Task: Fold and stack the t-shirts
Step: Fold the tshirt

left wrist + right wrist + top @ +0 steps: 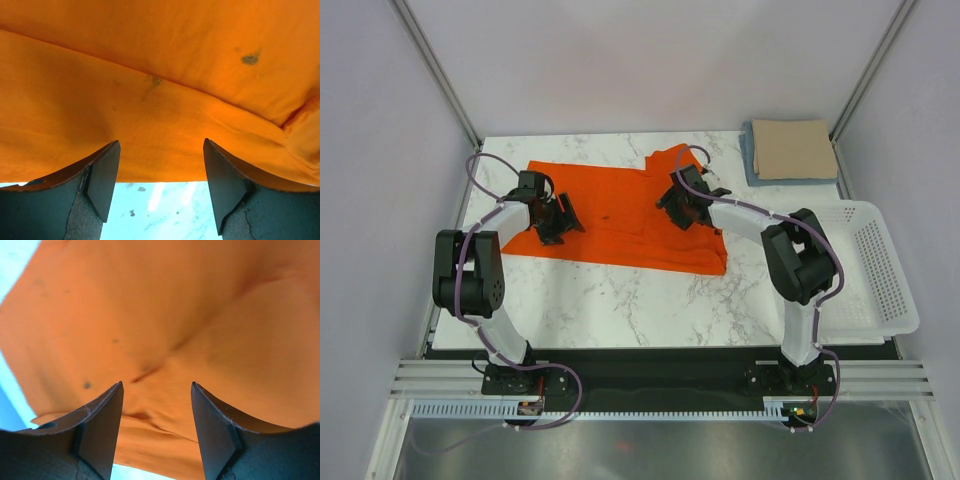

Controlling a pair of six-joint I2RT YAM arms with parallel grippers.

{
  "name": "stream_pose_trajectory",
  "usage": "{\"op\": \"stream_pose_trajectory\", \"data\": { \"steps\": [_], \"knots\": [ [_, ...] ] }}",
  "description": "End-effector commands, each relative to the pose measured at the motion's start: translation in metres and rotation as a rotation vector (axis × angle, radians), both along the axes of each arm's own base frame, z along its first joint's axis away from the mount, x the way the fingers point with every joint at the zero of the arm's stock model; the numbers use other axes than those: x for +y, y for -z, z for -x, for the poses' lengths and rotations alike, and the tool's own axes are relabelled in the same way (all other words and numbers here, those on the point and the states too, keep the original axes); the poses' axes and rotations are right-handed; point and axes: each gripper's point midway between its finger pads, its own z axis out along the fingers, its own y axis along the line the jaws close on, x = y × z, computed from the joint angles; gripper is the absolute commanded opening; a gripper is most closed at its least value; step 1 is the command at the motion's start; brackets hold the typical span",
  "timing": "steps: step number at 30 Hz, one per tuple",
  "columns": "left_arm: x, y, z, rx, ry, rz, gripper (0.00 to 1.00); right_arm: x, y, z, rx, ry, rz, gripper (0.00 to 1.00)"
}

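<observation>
The bright orange t-shirt (620, 215) lies spread on the marble table, partly folded along its near edge. My left gripper (560, 218) is open over the shirt's left part; in the left wrist view its fingers straddle the shirt's edge (160, 150) with bare table below. My right gripper (682, 205) is open over the shirt's right part; the right wrist view shows wrinkled orange cloth (165, 340) between its open fingers. A folded tan-beige t-shirt (792, 148) lies on a folded light blue t-shirt (752, 160) at the back right corner.
A white perforated plastic basket (875, 265) stands at the table's right edge, beside the right arm. Grey walls enclose the table on the back and sides.
</observation>
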Motion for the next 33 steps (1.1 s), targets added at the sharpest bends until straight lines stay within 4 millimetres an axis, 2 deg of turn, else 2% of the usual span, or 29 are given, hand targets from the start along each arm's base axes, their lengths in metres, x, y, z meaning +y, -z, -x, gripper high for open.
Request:
{"op": "stream_pose_trajectory", "data": {
  "steps": [1, 2, 3, 4, 6, 7, 10, 12, 15, 17, 18, 19, 21, 23, 24, 29, 33],
  "knots": [
    [0.02, -0.009, -0.007, -0.045, -0.017, -0.096, 0.75, -0.045, -0.022, 0.016, 0.03, -0.001, 0.065, 0.64],
    [0.023, -0.006, -0.007, -0.04, -0.023, -0.111, 0.75, -0.056, -0.018, 0.027, 0.073, -0.007, 0.089, 0.64],
    [0.023, -0.003, -0.006, -0.031, -0.023, -0.113, 0.75, -0.07, -0.026, 0.029, 0.073, 0.009, 0.09, 0.64],
    [0.025, -0.001, -0.006, -0.023, -0.028, -0.117, 0.75, -0.082, -0.017, 0.044, 0.119, 0.012, 0.116, 0.63],
    [0.025, 0.007, -0.005, 0.001, -0.033, -0.12, 0.75, -0.102, -0.022, 0.054, 0.131, 0.044, 0.123, 0.63],
    [0.025, 0.009, -0.004, 0.008, -0.031, -0.119, 0.75, -0.109, -0.014, 0.065, 0.16, 0.05, 0.132, 0.62],
    [0.028, 0.013, -0.005, 0.019, -0.039, -0.132, 0.75, -0.117, -0.012, 0.078, 0.179, 0.049, 0.121, 0.62],
    [0.028, 0.015, -0.004, 0.025, -0.037, -0.136, 0.75, -0.116, -0.013, 0.078, 0.172, 0.038, 0.116, 0.62],
    [0.029, 0.016, -0.003, 0.029, -0.038, -0.142, 0.75, -0.105, -0.019, 0.055, 0.074, -0.073, 0.139, 0.61],
    [0.03, 0.017, -0.001, 0.031, -0.037, -0.145, 0.75, -0.102, -0.019, 0.044, 0.042, -0.162, 0.206, 0.53],
    [0.03, 0.017, 0.0, 0.034, -0.035, -0.147, 0.75, -0.107, -0.007, 0.038, 0.044, -0.227, 0.284, 0.51],
    [0.03, 0.017, 0.0, 0.032, -0.034, -0.148, 0.75, -0.109, -0.011, 0.03, 0.031, -0.241, 0.317, 0.46],
    [0.031, 0.018, 0.0, 0.035, -0.035, -0.148, 0.75, -0.12, -0.006, 0.017, 0.02, -0.279, 0.408, 0.42],
    [0.03, 0.019, 0.001, 0.038, -0.032, -0.147, 0.75, -0.124, -0.002, 0.009, 0.017, -0.311, 0.45, 0.4],
    [0.03, 0.021, 0.003, 0.047, -0.032, -0.147, 0.75, -0.126, 0.006, 0.006, 0.03, -0.33, 0.466, 0.39],
    [0.028, 0.022, 0.003, 0.05, -0.026, -0.14, 0.75, -0.123, 0.007, -0.014, -0.013, -0.457, 0.534, 0.37],
    [0.029, 0.021, 0.002, 0.048, -0.026, -0.142, 0.75, -0.116, 0.011, -0.024, -0.033, -0.54, 0.51, 0.34]
  ]
}}
